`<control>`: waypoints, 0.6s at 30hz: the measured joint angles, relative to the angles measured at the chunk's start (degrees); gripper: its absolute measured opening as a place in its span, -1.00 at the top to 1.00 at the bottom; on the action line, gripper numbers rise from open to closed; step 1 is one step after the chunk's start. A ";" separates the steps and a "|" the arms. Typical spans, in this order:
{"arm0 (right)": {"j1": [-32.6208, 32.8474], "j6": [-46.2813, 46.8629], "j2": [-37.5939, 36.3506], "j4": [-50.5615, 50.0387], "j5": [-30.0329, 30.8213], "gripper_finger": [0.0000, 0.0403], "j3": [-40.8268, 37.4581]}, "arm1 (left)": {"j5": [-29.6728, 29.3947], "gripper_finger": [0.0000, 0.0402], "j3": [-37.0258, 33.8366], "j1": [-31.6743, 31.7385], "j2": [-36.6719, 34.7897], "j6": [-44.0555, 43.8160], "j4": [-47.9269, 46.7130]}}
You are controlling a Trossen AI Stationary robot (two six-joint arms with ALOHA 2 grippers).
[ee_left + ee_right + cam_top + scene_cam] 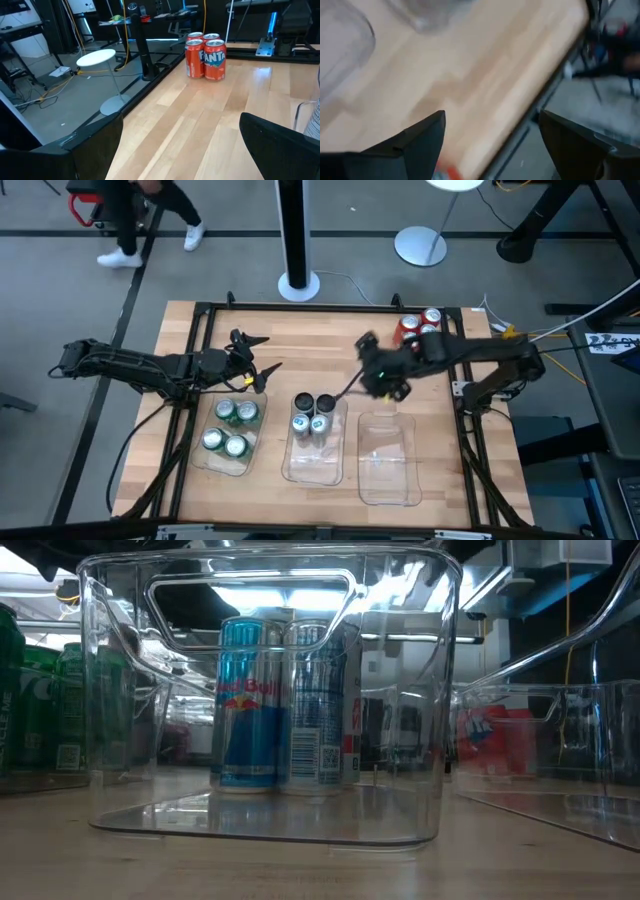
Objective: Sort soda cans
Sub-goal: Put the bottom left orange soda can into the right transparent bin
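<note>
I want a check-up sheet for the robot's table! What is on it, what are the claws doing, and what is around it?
Surface: wooden table, black frame around it.
Job's things: four green cans in the left tray; two black-topped cans and two blue-and-silver cans in the middle tray; right tray holds nothing; four red cans stand together at the far right corner.
Clutter: nothing seen.
Grippers: left gripper open, holding nothing, beside the left tray's far end; right gripper open, holding nothing, between the red cans and the right tray.
Cables: cables on the floor right of the table.
Surroundings: a person's legs beyond the far left corner; a white pole base.
</note>
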 joint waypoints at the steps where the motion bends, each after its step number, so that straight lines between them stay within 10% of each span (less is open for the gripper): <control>1: -1.03 0.36 -0.97 -1.69 1.06 -0.59 0.00 | 0.01 -0.93 0.00 0.00 0.00 -0.01 -0.05; 18: -20.79 -4.81 -6.60 -16.94 7.79 -0.59 -2.32 | -0.01 -0.93 0.00 -0.03 0.00 -0.19 -0.12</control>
